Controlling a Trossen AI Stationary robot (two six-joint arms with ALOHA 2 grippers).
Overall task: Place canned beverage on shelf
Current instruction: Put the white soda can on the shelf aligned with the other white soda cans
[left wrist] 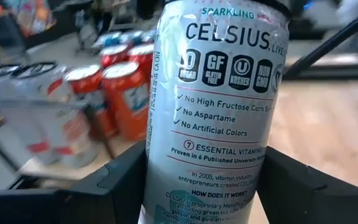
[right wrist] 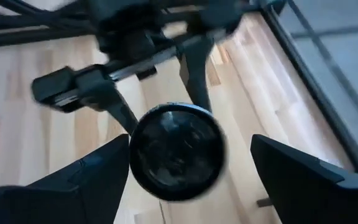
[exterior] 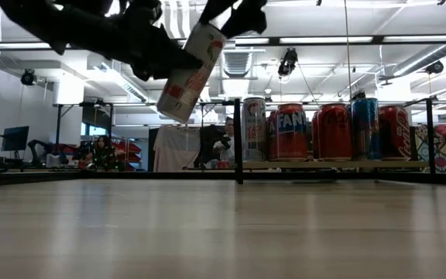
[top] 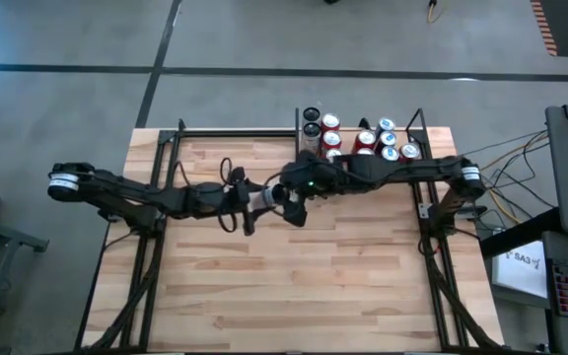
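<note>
Right now the can is being passed from one arm to the other, up in the air over the middle of the desk (top: 264,286).

On the left, the left claw (left wrist: 197,186) has its two fingers closed on the sides of the can (left wrist: 213,106). In the low view the can (exterior: 192,70) hangs high above the wood and leans over; it touches nothing below.

To its right, the right claw (right wrist: 188,180) sits close to the can's dark round end (right wrist: 176,151). Its fingers stand wide apart, one on each side of that end, and they do not touch it. So the right claw holds nothing now.

My guess for the next move: the right claw must move away, and the left claw must lower the can to the desk. After that the can has to go to the shelf (top: 432,133) at the far right side of the desk, where other cans (exterior: 327,130) already stand upright in rows.

The can is tall and slim, silver white with red marks and the word CELSIUS on it.
</note>
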